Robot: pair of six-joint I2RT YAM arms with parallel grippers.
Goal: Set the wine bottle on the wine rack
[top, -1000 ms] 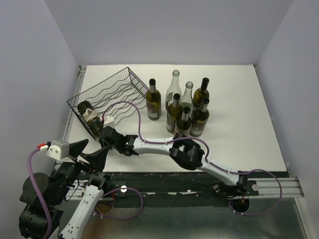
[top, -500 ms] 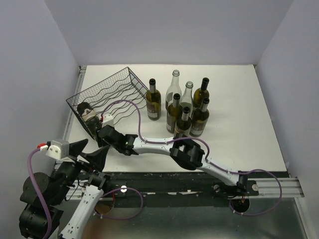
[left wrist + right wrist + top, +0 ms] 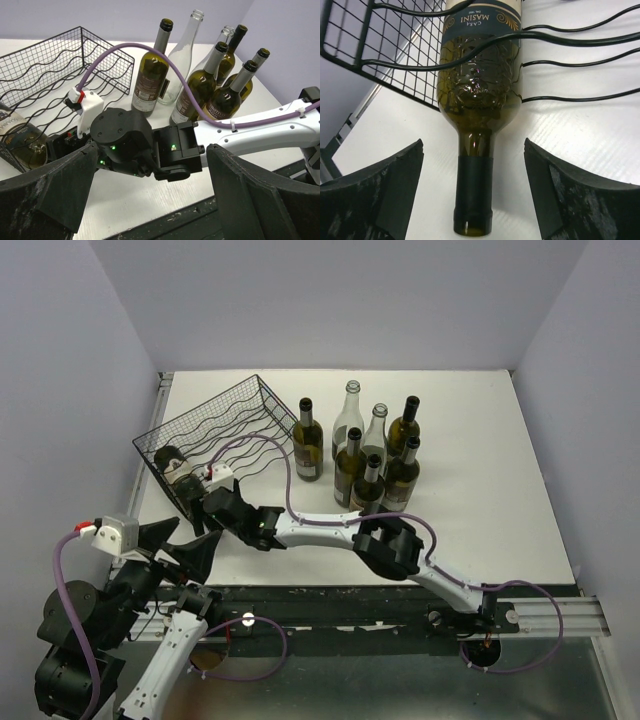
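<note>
Tabletop [image 3: 500, 440] white, walls [image 3: 340, 300] lavender, wine rack [image 3: 225, 425] left

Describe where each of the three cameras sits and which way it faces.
Top external: above and behind the bases, facing down on the table; left arm and right arm show.
Left wrist: on the left arm, facing forward over the right arm toward the wine rack and standing bottles; left end effector's fingers frame the bottom.
Right wrist: facing the wine bottle lying in the rack; right end effector's fingers at both sides.
Shared: all three show that bottle.
</note>
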